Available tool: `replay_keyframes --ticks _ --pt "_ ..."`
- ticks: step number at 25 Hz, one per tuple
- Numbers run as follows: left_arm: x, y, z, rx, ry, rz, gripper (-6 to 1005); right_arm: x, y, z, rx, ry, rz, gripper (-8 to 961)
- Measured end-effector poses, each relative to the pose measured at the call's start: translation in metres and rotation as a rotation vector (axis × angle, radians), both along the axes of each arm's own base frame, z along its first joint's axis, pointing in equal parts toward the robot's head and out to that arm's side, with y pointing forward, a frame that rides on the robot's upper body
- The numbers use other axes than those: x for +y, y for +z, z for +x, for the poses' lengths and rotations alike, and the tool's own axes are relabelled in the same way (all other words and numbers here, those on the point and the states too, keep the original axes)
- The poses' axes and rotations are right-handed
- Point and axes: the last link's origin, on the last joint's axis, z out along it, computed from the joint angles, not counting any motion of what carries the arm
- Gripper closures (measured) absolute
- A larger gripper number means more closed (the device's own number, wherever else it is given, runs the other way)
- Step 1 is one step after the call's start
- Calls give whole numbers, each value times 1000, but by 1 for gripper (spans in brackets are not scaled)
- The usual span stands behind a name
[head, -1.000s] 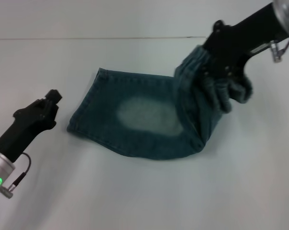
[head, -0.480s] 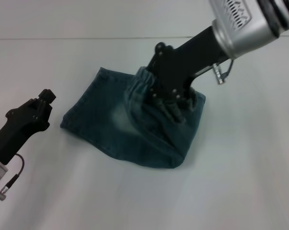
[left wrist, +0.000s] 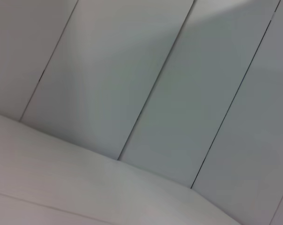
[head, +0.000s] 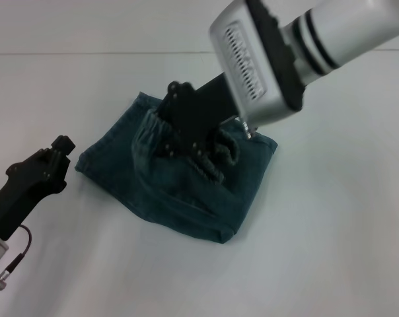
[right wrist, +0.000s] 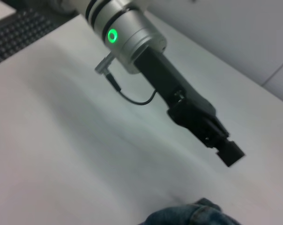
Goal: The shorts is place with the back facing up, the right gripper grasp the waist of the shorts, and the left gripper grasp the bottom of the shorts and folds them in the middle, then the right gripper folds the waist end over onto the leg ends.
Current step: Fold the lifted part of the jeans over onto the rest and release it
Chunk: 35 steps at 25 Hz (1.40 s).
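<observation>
Denim, blue-green: the shorts (head: pixel 180 178) lie mid-table (head: pixel 331 251), already halved, and the second fold is under way.

Nearest, at 8 o'clock of the shorts: left gripper (head: pixel 59 150), parked just off the cloth's edge, not touching it. Its jaws are nearly shut. Right wrist view shows it (right wrist: pixel 228 152) hanging over bare table with a scrap of denim (right wrist: pixel 188 215) below.

Middle: fold edge at about 5 o'clock, flat on the table. Leg ends (head: pixel 110 148) out toward 9–10 o'clock.

Farther, 12 o'clock over the shorts: right gripper (head: pixel 186 135), jaws clamped on the waist (head: pixel 216 155), gathered band bunched and lifted above the lower layer.

Judgement: carry the waist on toward 9 o'clock, low and level, so the lower layer isn't dragged. Lay the band square on the leg hems, press, then let go. Risk: bunched elastic landing short or skewed.
</observation>
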Motion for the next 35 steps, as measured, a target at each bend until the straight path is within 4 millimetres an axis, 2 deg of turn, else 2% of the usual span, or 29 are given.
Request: replay_keyframes --ticks 3,10,12,15,17,20,22,23,24,27,30,33,35 --pt "-3 -2 -1 -5 6 -5 947 -3 -9 1 -20 25 4 779" --pt "-5 -8 1 -13 4 -23 946 0 -7 7 -40 49 62 636" --pt "-6 -10 2 -13 3 -28 946 -2 -5 9 -17 48 71 424" --pt "-6 -11 3 -9 -5 -31 946 -4 -1 9 24 31 75 301" --pt "-6 -11 4 -2 -13 -32 945 -5 6 11 71 -7 79 220" --pt "-5 -10 4 13 -30 -40 945 -6 27 18 177 -103 108 113" --pt "-4 -8 6 32 -59 -49 945 -10 43 25 258 -206 128 46" --pt "-4 -4 9 49 -101 -53 945 -15 55 35 322 -322 137 13" --pt "-4 -4 9 49 -101 -53 944 -15 55 35 322 -322 137 14" --pt "-4 4 14 65 -167 -50 944 -21 69 55 402 -540 145 16" --pt "-4 8 18 79 -211 -56 921 -27 80 80 469 -777 150 18" --pt "-2 11 22 84 -247 -74 897 -38 89 105 524 -928 147 20" --pt "0 12 25 85 -269 -92 811 -46 95 117 548 -975 143 22"
